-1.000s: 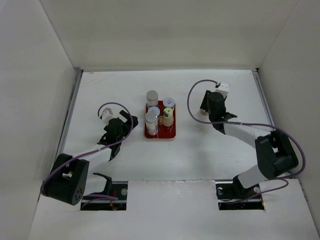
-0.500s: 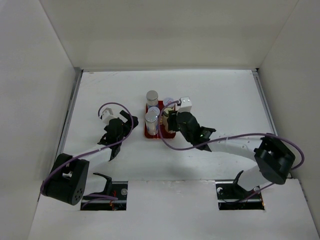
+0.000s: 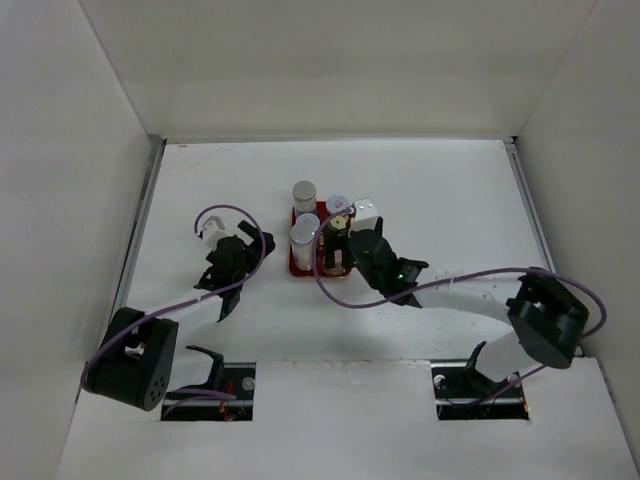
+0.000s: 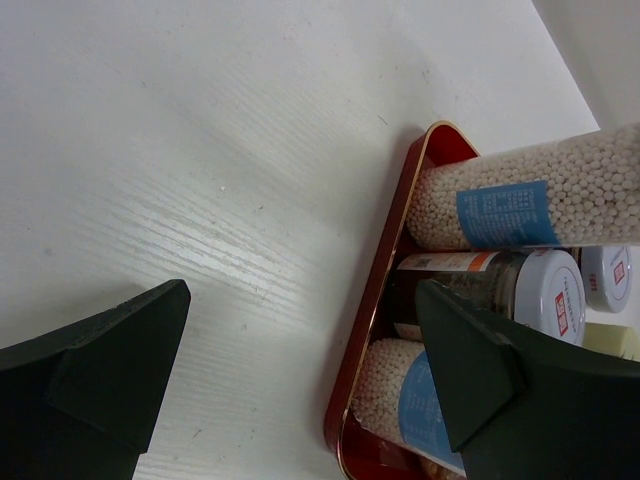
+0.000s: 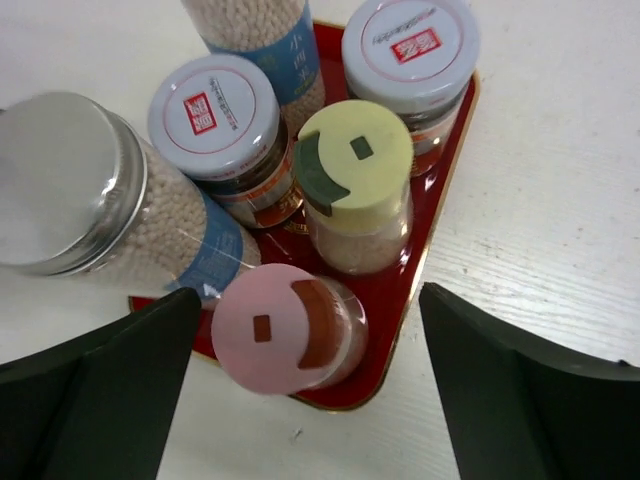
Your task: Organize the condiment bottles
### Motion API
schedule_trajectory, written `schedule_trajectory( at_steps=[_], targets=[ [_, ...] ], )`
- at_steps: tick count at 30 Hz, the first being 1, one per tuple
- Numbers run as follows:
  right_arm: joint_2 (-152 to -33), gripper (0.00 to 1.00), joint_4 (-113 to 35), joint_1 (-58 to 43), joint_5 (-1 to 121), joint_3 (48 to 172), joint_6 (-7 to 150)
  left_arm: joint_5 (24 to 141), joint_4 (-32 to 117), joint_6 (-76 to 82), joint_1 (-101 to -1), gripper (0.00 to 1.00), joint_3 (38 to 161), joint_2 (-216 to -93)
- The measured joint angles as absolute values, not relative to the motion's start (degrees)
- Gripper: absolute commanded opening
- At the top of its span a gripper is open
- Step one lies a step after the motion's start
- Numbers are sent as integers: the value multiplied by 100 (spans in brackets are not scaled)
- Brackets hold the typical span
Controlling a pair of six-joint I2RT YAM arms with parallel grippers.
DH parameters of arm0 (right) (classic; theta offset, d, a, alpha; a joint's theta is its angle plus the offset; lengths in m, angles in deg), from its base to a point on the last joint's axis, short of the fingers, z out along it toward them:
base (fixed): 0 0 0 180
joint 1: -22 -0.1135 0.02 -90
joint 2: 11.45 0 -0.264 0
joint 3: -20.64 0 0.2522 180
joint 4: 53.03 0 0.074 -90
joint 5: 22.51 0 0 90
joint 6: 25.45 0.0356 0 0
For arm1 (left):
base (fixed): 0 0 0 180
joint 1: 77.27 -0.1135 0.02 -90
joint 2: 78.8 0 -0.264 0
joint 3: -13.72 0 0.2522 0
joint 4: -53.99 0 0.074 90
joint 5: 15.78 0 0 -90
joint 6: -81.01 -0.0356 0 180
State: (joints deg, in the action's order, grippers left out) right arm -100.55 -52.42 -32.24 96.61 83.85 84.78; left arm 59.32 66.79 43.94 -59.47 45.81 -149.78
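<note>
Several condiment bottles stand together on a dark-red tray [image 5: 405, 285]. In the right wrist view they are a pink-capped bottle [image 5: 275, 328], a yellow-capped bottle [image 5: 355, 165], two white-capped jars [image 5: 213, 103] and a tall silver-capped bottle [image 5: 60, 180] with a blue label. My right gripper [image 5: 310, 300] is open over the tray's near corner, its fingers on either side of the pink-capped bottle and not touching it. My left gripper [image 4: 300, 295] is open just left of the tray [image 4: 385, 290], level with a tall bottle [image 4: 520, 200]. From above, the right gripper [image 3: 345, 250] hides the pink cap.
White walls box in the table on the left, back and right. The right arm's forearm [image 3: 460, 290] stretches across the table from the right base to the tray [image 3: 300, 268]. A purple cable loops over each arm. Two dark cut-outs lie at the near edge.
My right arm swung from the far right of the table over to the tray, and its jaws then opened around the pink-capped bottle. The left arm stayed still.
</note>
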Motion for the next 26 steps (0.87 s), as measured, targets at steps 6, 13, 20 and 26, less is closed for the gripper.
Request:
schedule_trajectory(
  at_steps=[6,13,20,26],
  targets=[
    [-8595,100,-5972,-2841,10096,7426,8388,5917,6644,4391,-5962,100,4583,-15026],
    [-8619,100,-6669,-1644,10527,6512,8884,5838,6631,4387,-5962,100,4586,-15028],
    [-8945,38,-6724,-1110,9275,6431,9562,5770,6701,4387,-5956,100,4588,-15107],
    [-8899,25,-6796,-916,8846,6390,9748,5770,6699,4385,-5901,100,4728,-15443]
  ],
)
